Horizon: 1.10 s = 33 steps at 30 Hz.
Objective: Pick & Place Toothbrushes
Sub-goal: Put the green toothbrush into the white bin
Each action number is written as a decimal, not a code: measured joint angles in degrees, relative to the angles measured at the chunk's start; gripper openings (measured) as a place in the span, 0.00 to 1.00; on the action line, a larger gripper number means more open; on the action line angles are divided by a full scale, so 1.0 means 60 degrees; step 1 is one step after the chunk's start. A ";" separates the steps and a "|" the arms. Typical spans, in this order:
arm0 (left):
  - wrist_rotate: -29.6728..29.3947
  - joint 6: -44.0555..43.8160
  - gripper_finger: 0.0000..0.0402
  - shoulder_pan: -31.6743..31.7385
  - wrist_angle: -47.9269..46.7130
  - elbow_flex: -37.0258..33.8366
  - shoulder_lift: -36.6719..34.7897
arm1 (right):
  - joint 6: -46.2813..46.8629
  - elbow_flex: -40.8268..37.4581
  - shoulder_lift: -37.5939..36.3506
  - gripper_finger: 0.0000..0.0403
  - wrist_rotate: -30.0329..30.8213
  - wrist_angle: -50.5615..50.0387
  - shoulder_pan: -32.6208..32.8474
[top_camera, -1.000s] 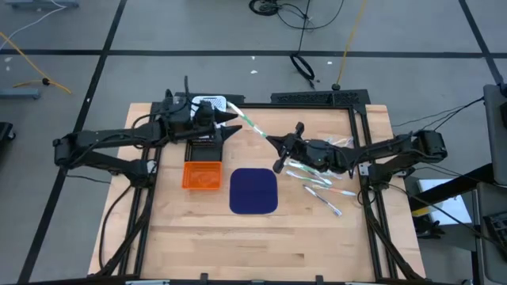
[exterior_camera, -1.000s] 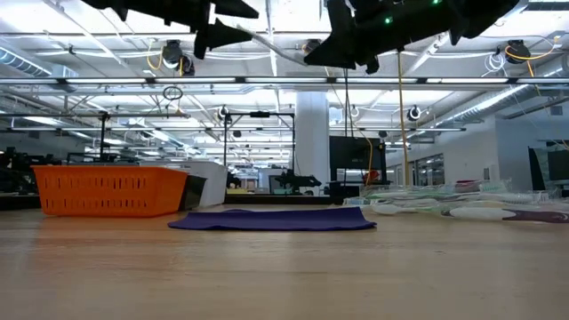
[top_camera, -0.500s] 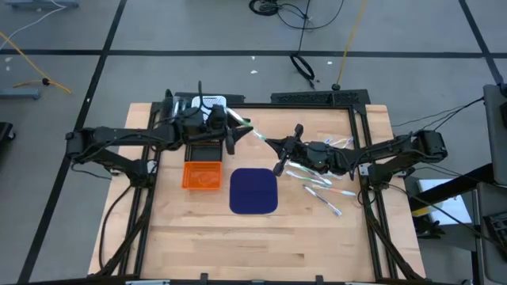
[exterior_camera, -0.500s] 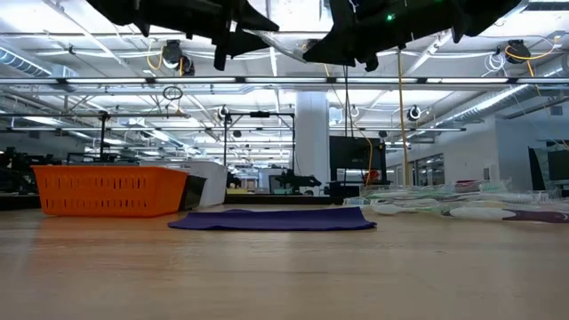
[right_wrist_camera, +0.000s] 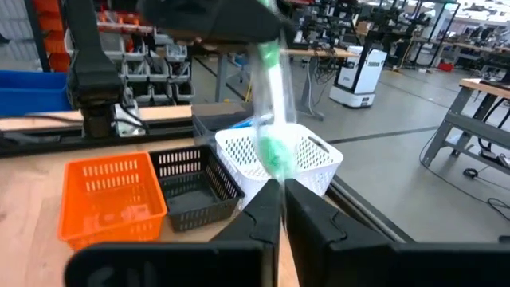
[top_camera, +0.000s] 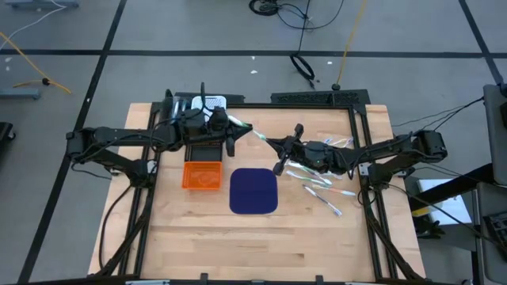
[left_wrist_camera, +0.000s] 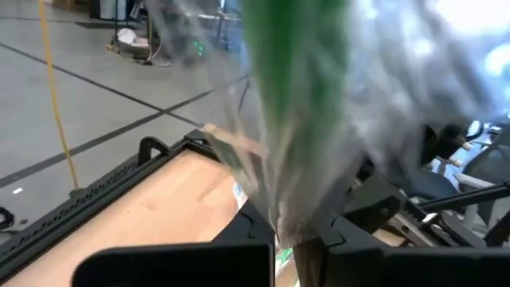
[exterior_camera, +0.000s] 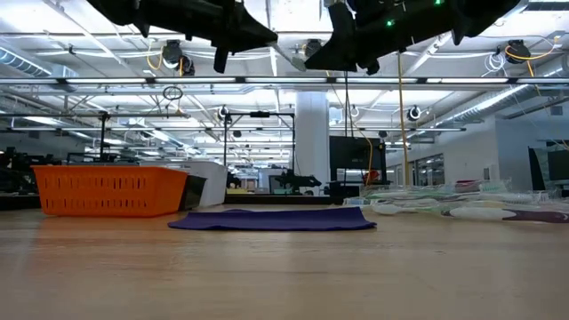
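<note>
One toothbrush, in a clear wrapper with green accents, hangs in the air between my two grippers above the table's far middle. My left gripper is shut on its left part, my right gripper on its right end. In the left wrist view the toothbrush fills the picture, blurred. In the right wrist view the toothbrush rises from the fingertips. Several more toothbrushes lie loose on the table's right half. My left gripper pinches the wrapped toothbrush between its two fingers, coming level from the table's left. The toothbrush runs roughly along the fingers, lifted clear of the table. My right gripper pinches the toothbrush's green end at the fingers' free ends, level from the table's right. The toothbrush reaches away from it toward the left gripper.
An orange basket, a black basket and a white basket stand in a row at the table's left, under and beside my left arm. A dark blue mat lies flat in the middle, with bare wood nearer the front edge.
My left gripper has moved toward the table's right and a little down, up to the toothbrush that my right gripper holds out, and has shut on it. The toothbrush has stayed lifted. My right arm has kept still.
</note>
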 joint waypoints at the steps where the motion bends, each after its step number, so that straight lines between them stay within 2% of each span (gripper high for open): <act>1: -0.0072 0.0023 0.01 0.0016 -0.0106 0.0000 -0.0044 | 0.0004 0.0000 0.0000 0.05 -0.0019 -0.0105 -0.0020; 8: -0.0354 0.0048 0.01 0.0285 -0.1246 0.0000 -0.0687 | 0.0255 0.0000 0.0000 0.20 -0.0025 -0.0971 -0.0252; 14: -0.2279 0.0072 0.01 0.0778 -0.4168 0.0000 -0.1497 | 0.0751 0.0000 -0.0004 0.30 -0.0051 -0.1865 -0.0241; 20: -0.3646 -0.0483 0.01 0.1164 -0.6521 0.0000 -0.1888 | 0.1089 0.0000 -0.0004 0.31 -0.0059 -0.2262 -0.0234; 27: -0.3788 -0.0963 0.01 0.1787 -0.7960 0.0000 -0.1859 | 0.1093 0.0000 -0.0004 0.30 -0.0074 -0.2268 -0.0231; 33: -0.3094 -0.1149 0.01 0.2479 -0.8378 0.0000 -0.1855 | 0.1093 0.0000 -0.0004 0.30 -0.0078 -0.2261 -0.0231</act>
